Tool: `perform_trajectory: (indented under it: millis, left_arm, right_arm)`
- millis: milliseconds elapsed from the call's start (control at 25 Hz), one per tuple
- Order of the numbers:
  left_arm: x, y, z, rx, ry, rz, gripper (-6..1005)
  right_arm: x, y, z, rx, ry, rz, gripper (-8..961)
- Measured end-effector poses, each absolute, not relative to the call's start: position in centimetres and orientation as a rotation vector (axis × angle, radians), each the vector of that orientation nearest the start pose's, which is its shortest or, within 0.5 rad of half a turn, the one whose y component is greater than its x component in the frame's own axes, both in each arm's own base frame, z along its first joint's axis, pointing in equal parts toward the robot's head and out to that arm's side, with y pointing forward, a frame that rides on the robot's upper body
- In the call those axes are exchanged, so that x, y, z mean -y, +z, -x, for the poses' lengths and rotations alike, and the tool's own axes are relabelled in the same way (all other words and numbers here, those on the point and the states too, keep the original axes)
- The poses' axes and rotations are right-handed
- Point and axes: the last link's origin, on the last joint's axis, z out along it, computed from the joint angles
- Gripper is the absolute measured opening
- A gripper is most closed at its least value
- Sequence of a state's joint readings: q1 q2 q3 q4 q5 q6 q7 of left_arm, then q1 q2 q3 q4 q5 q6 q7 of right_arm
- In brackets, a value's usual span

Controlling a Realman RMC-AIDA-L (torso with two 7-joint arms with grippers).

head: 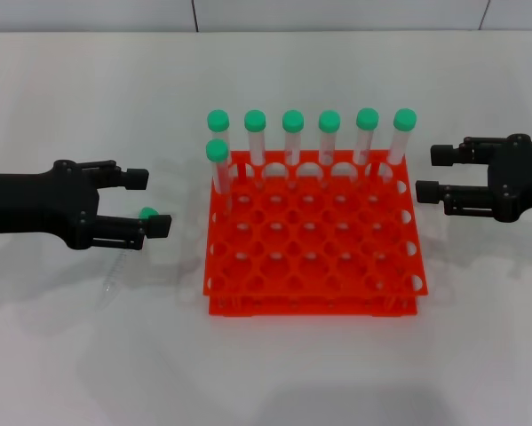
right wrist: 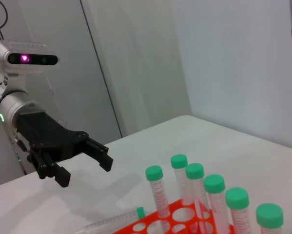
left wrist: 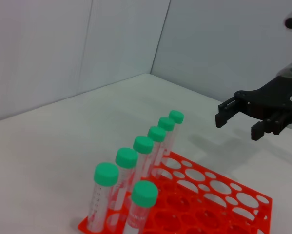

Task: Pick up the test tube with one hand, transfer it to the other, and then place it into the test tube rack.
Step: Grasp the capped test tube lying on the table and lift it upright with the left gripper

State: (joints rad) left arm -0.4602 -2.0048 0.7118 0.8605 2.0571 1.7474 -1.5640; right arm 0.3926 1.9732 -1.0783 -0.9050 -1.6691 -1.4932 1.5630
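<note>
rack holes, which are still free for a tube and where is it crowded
The test tube rack is crowded only along its far row, six capped tubes, plus a seventh at the left end of the second row. All nearer rows stand bare. The loose test tube lies below the open left gripper; the right gripper hovers open.

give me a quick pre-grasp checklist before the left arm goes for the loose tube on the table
1. Left pincer open, nothing held: ok.
2. Test tube lies flat on the table, green cap toward the fingers, clear of the test tube rack: ok.
3. Left pincer down at the tube: not ok; the right wrist view shows it above the table, tube lower.
4. Right pincer open and waiting beside the rack for the handover: ok.
5. Free holes in the rack: ok; seven tubes stand in the two farthest rows, the nearer rows are open.
6. Exact height gap between fingers and tube: cannot tell.
</note>
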Motion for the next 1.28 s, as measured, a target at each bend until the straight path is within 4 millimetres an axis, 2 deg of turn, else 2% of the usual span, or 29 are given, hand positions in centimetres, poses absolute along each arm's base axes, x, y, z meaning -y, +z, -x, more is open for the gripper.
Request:
perform_trajectory:
  millis: [1280]
  left_arm:
    - [-31.36, 5.23, 27.40, 0.742, -0.560, 2.799, 886]
  right_arm:
    - [-33.08, 3.55, -24.38, -0.555, 0.690, 2.726, 643]
